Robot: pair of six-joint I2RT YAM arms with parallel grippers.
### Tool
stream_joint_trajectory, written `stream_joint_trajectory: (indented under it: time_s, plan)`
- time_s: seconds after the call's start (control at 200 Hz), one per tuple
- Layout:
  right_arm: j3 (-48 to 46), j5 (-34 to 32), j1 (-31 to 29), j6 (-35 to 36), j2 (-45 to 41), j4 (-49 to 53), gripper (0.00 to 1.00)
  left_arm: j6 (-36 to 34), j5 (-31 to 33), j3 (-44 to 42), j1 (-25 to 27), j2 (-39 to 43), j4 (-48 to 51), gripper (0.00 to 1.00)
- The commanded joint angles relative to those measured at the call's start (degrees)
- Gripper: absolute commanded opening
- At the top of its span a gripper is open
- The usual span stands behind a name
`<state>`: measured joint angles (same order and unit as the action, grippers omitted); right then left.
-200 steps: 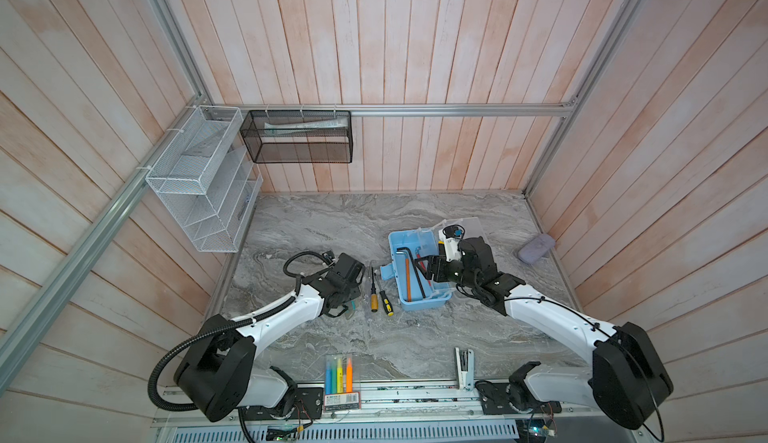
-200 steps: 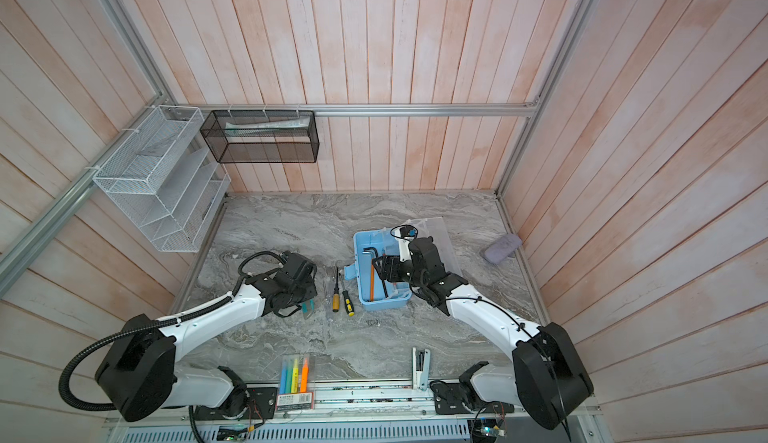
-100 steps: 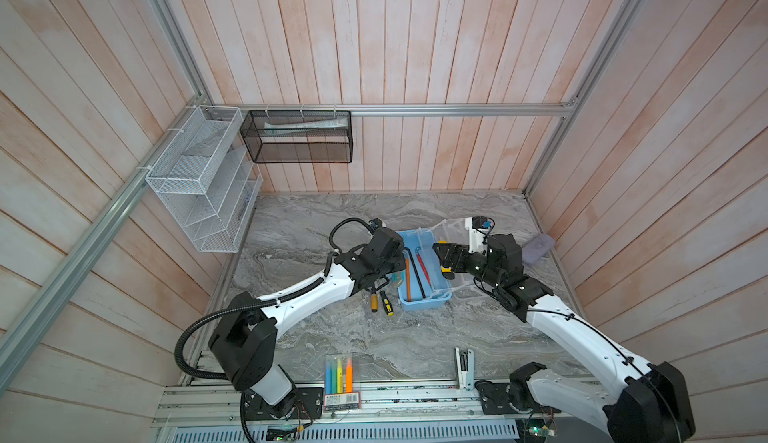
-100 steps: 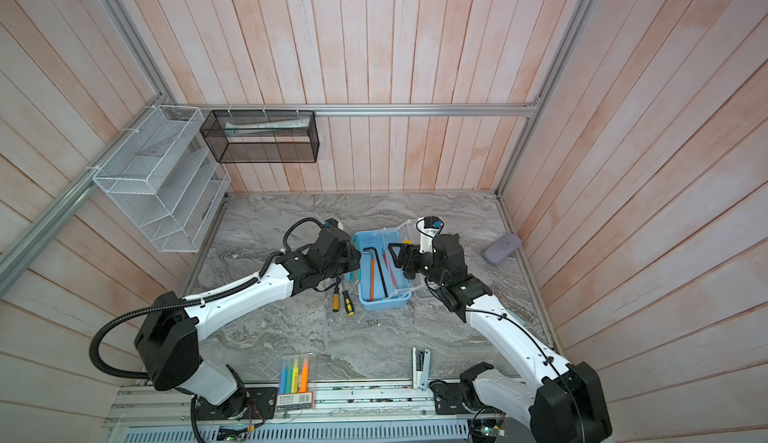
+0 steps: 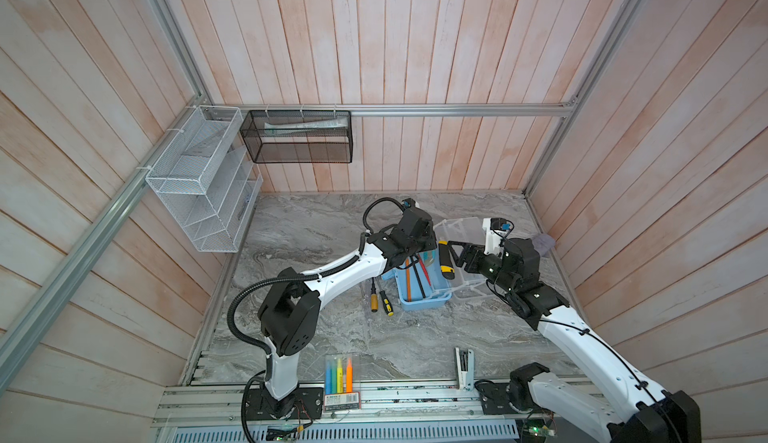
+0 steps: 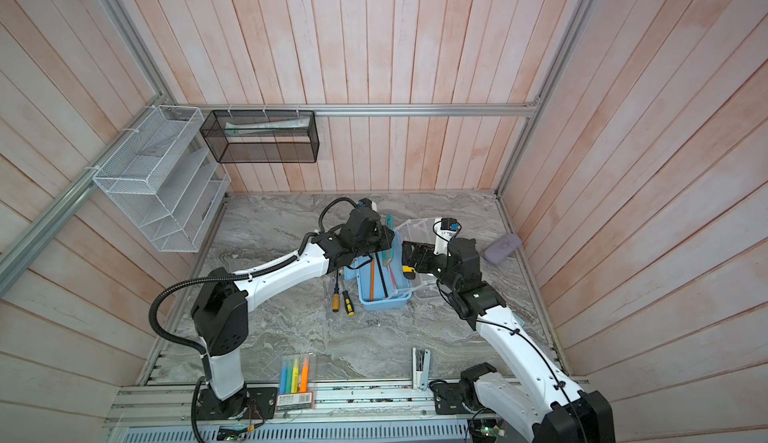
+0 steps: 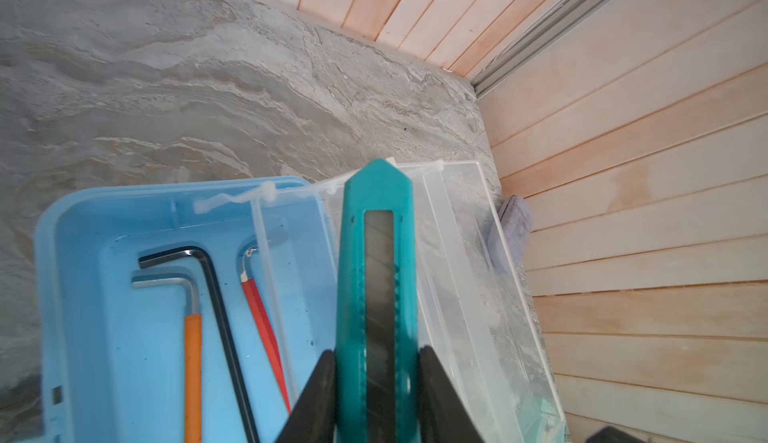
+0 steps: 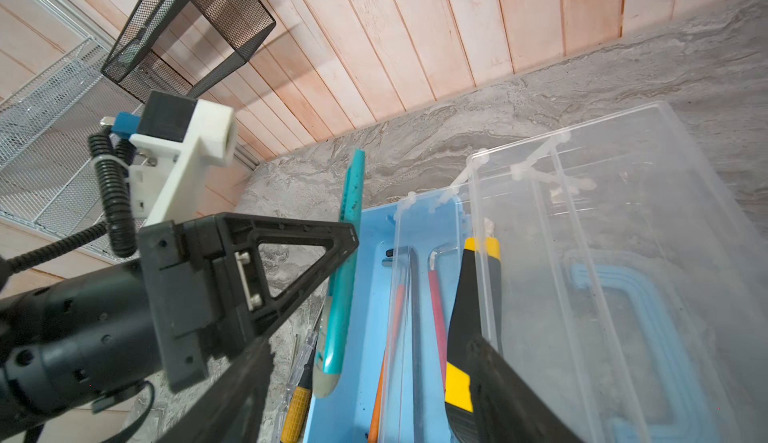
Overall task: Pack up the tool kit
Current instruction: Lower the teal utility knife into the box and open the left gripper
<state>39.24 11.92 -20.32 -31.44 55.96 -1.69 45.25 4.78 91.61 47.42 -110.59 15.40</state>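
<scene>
Your left hand (image 7: 376, 354) clamps the teal knife (image 7: 353, 254), likely light and slick, mid-body; your right hand (image 5: 454, 256) stands wide.

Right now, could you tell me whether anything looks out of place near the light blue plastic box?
Two yellow-handled screwdrivers lie outside the light blue box, and the yellow-and-black utility knife seems propped against a clear plastic wall, not flat.

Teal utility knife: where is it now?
The teal utility knife is clamped in the left pincer over the far end of the open light blue box, just left of the yellow-black knife in a top view.
</scene>
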Motion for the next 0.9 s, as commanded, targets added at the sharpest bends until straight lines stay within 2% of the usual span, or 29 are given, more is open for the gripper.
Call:
stream_joint_trajectory:
  time_s: [0.0, 0.31, 0.395, 0.565, 0.81, 0.895]
  plan:
    - [-1.2, 1.1, 1.0, 0.4, -0.2, -0.1, 0.75, 1.0, -1.2, 2.1, 0.7, -2.9, -0.9, 0.21]
    - [-1.7, 2.5, 1.9, 0.0, 0.9, -1.1, 0.75, 2.1, -1.6, 5.1, 1.1, -8.2, 0.1, 0.24]
    - [-1.9, 2.4, 1.9, 0.0, 0.9, -0.9, 0.75, 2.5, -0.9, 5.5, 1.1, -8.9, 1.0, 0.29]
    - [-1.8, 3.1, 1.9, 0.2, 1.1, -0.6, 0.75, 2.6, -1.4, 5.3, 1.1, -9.9, 0.6, 0.46]
    - [-0.7, 5.4, 1.8, 0.3, 0.6, 0.0, 0.74, -0.1, -1.3, 5.1, 0.9, -8.1, 0.1, 0.48]
    - [0.4, 5.5, 0.7, 1.1, 0.9, 1.0, 0.74, -3.1, 0.4, 2.2, 0.9, -4.5, -1.3, 0.54]
